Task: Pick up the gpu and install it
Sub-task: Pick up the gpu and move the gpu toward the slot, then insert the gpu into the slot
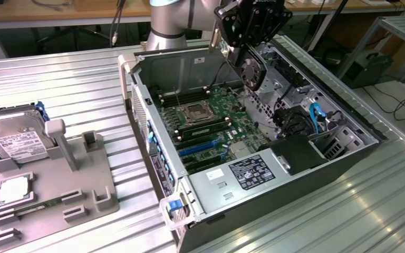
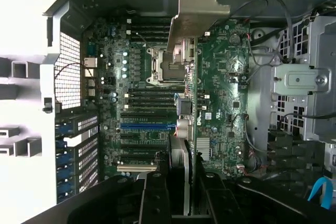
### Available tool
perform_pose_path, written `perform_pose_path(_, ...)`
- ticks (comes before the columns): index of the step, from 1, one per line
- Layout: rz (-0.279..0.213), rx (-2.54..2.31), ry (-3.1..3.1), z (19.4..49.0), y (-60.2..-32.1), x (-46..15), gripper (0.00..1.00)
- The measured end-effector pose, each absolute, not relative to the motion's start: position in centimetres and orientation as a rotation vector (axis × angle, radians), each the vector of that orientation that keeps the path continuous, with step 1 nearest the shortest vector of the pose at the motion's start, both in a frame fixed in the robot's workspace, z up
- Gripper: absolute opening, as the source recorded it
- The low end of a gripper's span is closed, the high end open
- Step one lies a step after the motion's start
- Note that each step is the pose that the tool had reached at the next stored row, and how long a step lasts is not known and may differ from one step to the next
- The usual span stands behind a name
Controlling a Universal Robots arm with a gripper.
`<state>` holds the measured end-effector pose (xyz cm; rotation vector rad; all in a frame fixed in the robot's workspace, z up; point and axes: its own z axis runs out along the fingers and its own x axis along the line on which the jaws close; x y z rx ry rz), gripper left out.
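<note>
My claw (image 1: 248, 51) was clamped on the gpu (image 1: 252, 74) above the motherboard (image 1: 210, 118): pickup complete, card not yet seated.

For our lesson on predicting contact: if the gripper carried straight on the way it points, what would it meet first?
Probably the motherboard in the open case. The gripper holds the gpu ahead of itself, so the gpu would touch first, near the socket; depth is unclear.

Near end of the gpu (image 2: 182, 135) out of sight between the jaws.
</note>
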<state>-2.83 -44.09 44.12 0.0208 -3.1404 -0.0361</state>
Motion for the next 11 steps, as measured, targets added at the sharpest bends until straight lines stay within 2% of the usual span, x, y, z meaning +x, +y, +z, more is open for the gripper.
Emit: perform_pose_path(11,-0.036,0.021,-3.141,44.11,-44.09,-2.48,0.27)
